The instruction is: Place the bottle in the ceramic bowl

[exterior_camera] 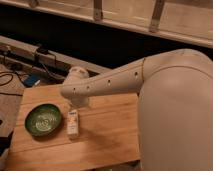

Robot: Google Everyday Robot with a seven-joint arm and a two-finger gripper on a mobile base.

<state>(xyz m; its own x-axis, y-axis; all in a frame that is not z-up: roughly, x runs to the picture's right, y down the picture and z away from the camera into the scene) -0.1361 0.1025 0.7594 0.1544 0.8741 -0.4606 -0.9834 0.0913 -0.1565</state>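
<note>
- My robot's white arm [115, 80] reaches in from the right and crosses the back half of the table.
- The wooden table [110, 137] carries both task items.
- The dark green ceramic bowl [43, 120] sits near the table's left edge, with its ringed inside showing.
- The gripper [78, 103] hangs under the arm's end, right at the bottle's far end. I cannot tell whether it is open or closed.
- The small whitish bottle [73, 123] rests on the wood just beside the bowl's right rim, outside it.
</note>
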